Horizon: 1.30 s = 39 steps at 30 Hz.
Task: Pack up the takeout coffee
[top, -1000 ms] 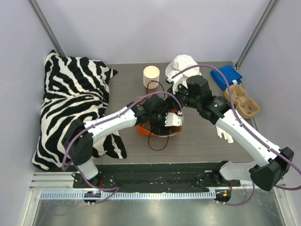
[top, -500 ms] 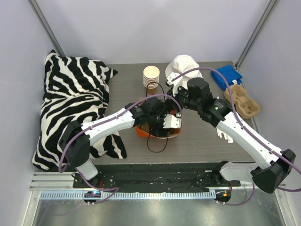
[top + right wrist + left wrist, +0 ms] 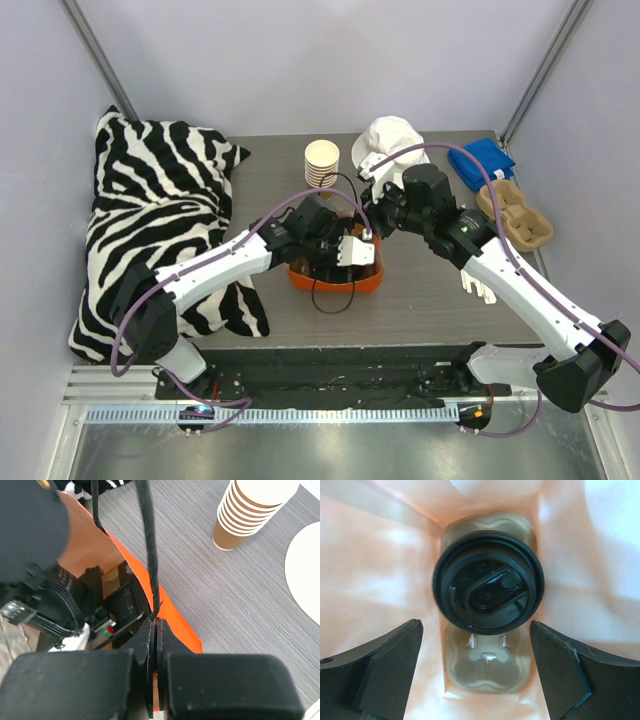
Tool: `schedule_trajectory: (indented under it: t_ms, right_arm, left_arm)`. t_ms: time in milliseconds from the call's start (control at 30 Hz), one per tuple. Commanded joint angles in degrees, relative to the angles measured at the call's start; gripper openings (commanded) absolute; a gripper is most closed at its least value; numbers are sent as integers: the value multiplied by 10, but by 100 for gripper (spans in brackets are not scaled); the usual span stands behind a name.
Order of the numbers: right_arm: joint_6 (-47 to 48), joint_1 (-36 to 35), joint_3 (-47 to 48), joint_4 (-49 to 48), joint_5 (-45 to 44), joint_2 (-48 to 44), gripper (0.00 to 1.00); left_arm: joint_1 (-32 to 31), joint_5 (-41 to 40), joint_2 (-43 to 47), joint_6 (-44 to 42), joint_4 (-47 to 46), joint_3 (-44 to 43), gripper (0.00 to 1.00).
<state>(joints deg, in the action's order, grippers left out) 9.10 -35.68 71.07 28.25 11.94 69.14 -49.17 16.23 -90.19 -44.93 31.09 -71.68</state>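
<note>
Takeout coffee (image 3: 488,588) stands upright in a pulp cup carrier inside the orange paper bag (image 3: 300,276). From straight above, the left wrist camera sees only its round black lid (image 3: 470,575), with peach-lit paper walls close around it. The tan carrier's empty slot (image 3: 487,667) shows just below the lid in that view. Left gripper (image 3: 476,641) is inside the bag, jaws spread wide, one dark finger at each lower corner of the view. Both sit nearer the camera than the lid and neither touches it, so the cup is not held. In the overhead view the left arm comes in from the left and dips into the bag's mouth, and the bag stands mid-table on the grey wood-grain table (image 3: 420,300). Right gripper (image 3: 155,645) is at the bag's far-right rim, fingers pressed together and pinching the bag's thin black cord handle (image 3: 149,545), which runs up and away from the fingertips. A second cord loop (image 3: 330,303) droops over the bag's near side onto the table. Behind the bag and apart from it is a stack of lidless paper cups (image 3: 321,163), with a white cap (image 3: 392,138) just to its right. A blue cloth (image 3: 482,160) lies in the far right corner, and a brown pulp cup carrier (image 3: 515,215) sits near the right edge. A zebra-print cushion (image 3: 150,220) covers the left side. A small white item (image 3: 478,285) lies beside the right forearm — partly hidden, cannot tell what.
</note>
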Motion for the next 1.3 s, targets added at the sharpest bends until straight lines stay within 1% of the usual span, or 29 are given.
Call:
schedule_trajectory:
  t_ms: [0, 400, 733, 1000, 1267]
  right_arm:
    - [6, 4, 1, 15, 6, -9, 1]
    - [20, 4, 2, 8, 4, 2, 1]
    - [28, 4, 8, 7, -3, 17, 1]
    - [30, 14, 24, 6, 1, 35, 1]
    - [37, 21, 31, 5, 7, 43, 1]
  left_arm:
    - [-1, 13, 36, 15, -35, 2, 93]
    - [-1, 59, 49, -6, 23, -37, 95]
    - [-1, 99, 41, -31, 119, -93, 94]
    - [4, 107, 42, -30, 151, -136, 94]
    - [19, 119, 46, -22, 165, -165, 94]
